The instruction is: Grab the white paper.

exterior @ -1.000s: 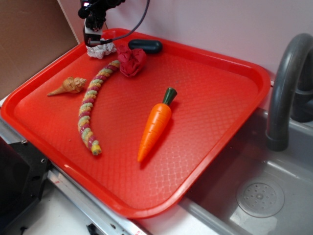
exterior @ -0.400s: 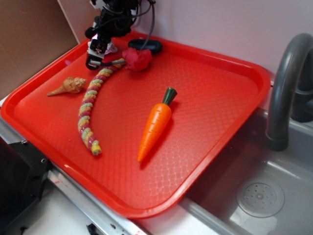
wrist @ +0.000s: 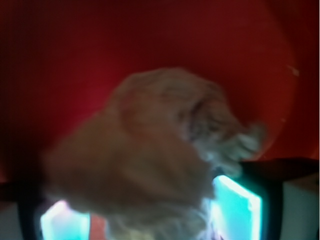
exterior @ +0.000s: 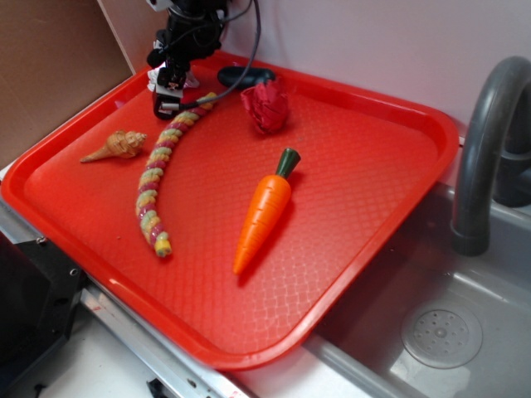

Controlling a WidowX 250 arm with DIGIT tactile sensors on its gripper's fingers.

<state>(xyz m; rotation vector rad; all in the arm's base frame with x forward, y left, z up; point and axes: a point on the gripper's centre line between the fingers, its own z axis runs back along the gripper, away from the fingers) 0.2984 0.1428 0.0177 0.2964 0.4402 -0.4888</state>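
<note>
The white paper (wrist: 150, 160) is seen between the open fingers (exterior: 170, 87) at the far left corner of the red tray (exterior: 373, 207). The grab appears not yet done; closing the hand and a clear lift seem left.

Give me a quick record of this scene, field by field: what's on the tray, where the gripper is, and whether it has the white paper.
surface: red tray beside a grey sink
gripper: far left corner of the tray, lowered
white paper: fills the wrist view between the fingers, blurred; not yet gripped
red paper ball: loose on the tray, right of the gripper
carrot: mid-tray
knitted rope: curved, left side
shell: near the left rim
dark object: by the far rim
</note>
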